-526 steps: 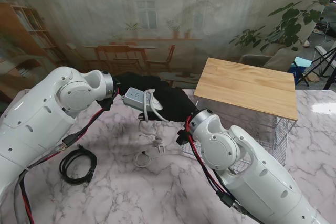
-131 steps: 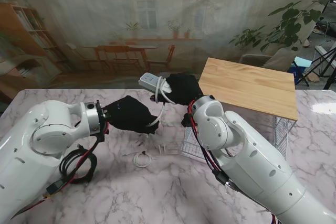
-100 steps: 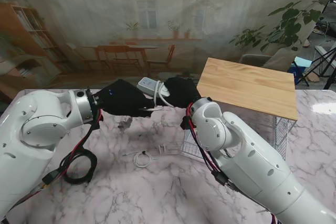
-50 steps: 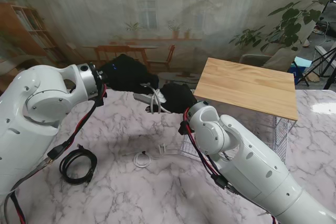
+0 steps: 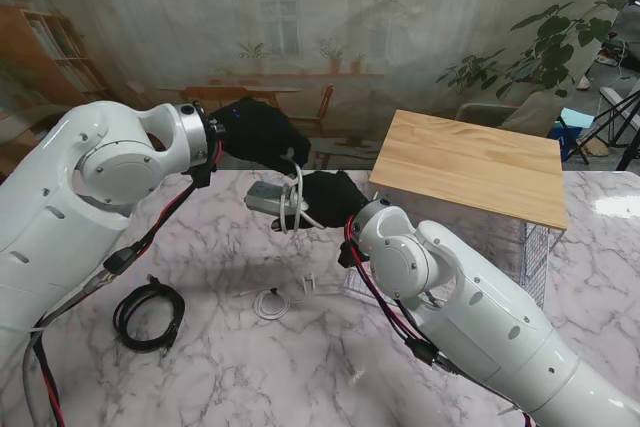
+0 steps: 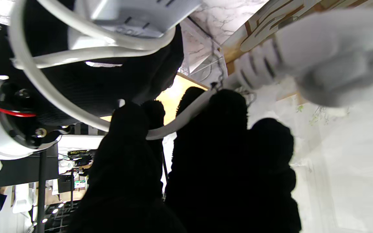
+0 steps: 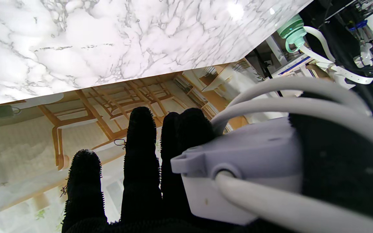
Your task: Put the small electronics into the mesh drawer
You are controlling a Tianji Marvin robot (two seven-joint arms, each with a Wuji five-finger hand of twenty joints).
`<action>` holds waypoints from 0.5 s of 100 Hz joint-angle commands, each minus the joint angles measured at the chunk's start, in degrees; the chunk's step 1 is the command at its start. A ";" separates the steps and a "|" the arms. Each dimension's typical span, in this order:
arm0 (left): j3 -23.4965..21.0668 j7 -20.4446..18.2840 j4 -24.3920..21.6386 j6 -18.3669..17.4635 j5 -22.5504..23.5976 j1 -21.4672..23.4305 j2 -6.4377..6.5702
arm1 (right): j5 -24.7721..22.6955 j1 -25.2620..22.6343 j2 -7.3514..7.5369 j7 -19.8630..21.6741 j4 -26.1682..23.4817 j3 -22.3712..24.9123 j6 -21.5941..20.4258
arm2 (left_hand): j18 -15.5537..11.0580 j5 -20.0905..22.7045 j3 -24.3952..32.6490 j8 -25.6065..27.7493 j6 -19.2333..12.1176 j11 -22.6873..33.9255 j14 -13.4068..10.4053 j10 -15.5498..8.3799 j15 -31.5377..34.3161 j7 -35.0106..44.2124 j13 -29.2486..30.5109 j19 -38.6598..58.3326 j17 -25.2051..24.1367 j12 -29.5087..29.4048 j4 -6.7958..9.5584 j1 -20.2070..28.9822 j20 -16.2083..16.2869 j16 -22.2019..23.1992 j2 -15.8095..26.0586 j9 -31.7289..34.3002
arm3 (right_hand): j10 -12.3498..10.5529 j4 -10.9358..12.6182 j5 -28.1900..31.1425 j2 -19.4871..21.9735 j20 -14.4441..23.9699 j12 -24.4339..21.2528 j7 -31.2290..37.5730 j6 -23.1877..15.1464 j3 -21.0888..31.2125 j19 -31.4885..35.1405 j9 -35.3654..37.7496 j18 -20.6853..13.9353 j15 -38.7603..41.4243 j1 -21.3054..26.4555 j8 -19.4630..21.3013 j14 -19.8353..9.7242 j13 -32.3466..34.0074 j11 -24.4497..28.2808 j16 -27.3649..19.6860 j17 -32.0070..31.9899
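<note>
A: Power strip (image 5: 268, 197) up off the marble table (image 5: 230, 367), held in mid-air near the far centre, just left of the wood-topped mesh drawer (image 5: 500, 247). Right hand (image 5: 330, 197) wrapped on the body; left hand (image 5: 262, 137) pinching the white cord (image 5: 296, 199). Neither open.

B: Handling?

A: Rigid plastic block, probably light to moderate. Smooth shell, likely slippery against glove fabric. Cord stiff-ish and springy, looped, prone to swinging or snagging on the mesh. Best taken across the body's long sides, not by the cord alone; plug end needs minding separately.

B: Differences between views?

A: Stand view gives the layout: both hands meeting at the strip, drawer to the right, black coiled cable (image 5: 148, 315) near left, small white cable (image 5: 268, 303) near centre, both lying on the table. Finger contact not readable there.
Right wrist view shows the strip's end (image 7: 238, 174) with the cord exit, resting on the palm side, fingers (image 7: 141, 155) stretched past it rather than curled tight. Grip looks loose, judged only.
Left wrist view shows the cord (image 6: 180, 121) threaded between dark fingers (image 6: 225, 123), plug (image 6: 306, 64) blurred close to the lens, sockets of the strip visible beyond. Drawer interior hidden in all three.
</note>
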 commanded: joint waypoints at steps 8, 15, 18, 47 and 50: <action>1.30 -1.60 2.34 3.03 -1.41 -3.08 -0.66 | 0.41 -1.37 0.15 0.95 -1.48 -0.29 -1.34 | -0.88 1.40 7.09 0.68 -0.89 2.20 -1.33 2.21 2.06 1.17 1.42 2.84 0.65 1.99 2.94 6.17 1.53 0.78 5.28 1.60 | -3.00 0.45 3.44 11.39 -1.18 -0.14 2.29 -8.42 18.29 -0.40 0.21 0.52 3.43 11.78 0.35 -0.48 0.10 3.03 -0.23 -1.37; 2.43 -1.72 3.62 3.50 -1.60 -3.87 -0.73 | 0.57 -2.07 0.24 0.94 -2.17 0.15 -1.82 | -0.85 1.37 6.94 0.66 -1.12 2.25 -1.30 2.09 2.12 1.13 1.32 2.86 0.57 2.10 2.91 6.12 1.66 0.89 5.48 1.54 | -2.94 0.47 3.48 11.31 -1.26 -0.14 2.26 -8.43 18.35 -0.41 0.24 0.54 3.40 11.86 0.35 -0.43 0.17 3.01 -0.24 -1.29; 2.96 -1.77 4.21 3.79 -1.79 -4.19 -0.77 | 0.76 -2.36 0.29 1.03 -2.49 0.35 -1.93 | -0.85 1.32 6.88 0.66 -1.18 2.25 -1.41 2.06 2.11 1.11 1.25 2.86 0.57 2.13 2.91 6.14 1.71 0.93 5.51 1.50 | -2.93 0.47 3.49 11.27 -1.31 -0.14 2.24 -8.42 18.36 -0.42 0.25 0.53 3.39 11.87 0.34 -0.51 0.19 2.99 -0.24 -1.27; 8.01 -0.98 9.22 5.71 -2.71 -6.57 -1.29 | 2.07 -4.04 0.94 2.86 -4.65 1.46 -3.92 | -0.57 0.86 5.99 -0.01 -1.29 1.03 -0.20 2.04 0.71 0.46 -0.34 1.44 -1.55 1.89 2.84 6.59 2.12 1.11 6.31 0.29 | -2.89 0.43 3.64 11.27 -1.67 -0.09 2.08 -8.45 18.37 -0.30 0.32 0.48 3.29 11.84 0.42 -0.40 0.28 2.88 -0.25 -0.98; 8.46 -0.97 9.58 5.78 -2.91 -6.74 -1.31 | 2.23 -4.13 0.96 2.95 -4.79 1.49 -4.04 | -0.48 0.73 5.73 -0.36 -1.34 0.48 0.16 1.98 -0.01 0.25 -0.69 0.87 -2.03 1.65 2.90 6.66 2.21 1.08 6.54 0.06 | -2.88 0.44 3.64 11.20 -1.73 -0.09 2.04 -8.44 18.40 -0.28 0.33 0.48 3.25 11.89 0.43 -0.41 0.29 2.87 -0.26 -0.96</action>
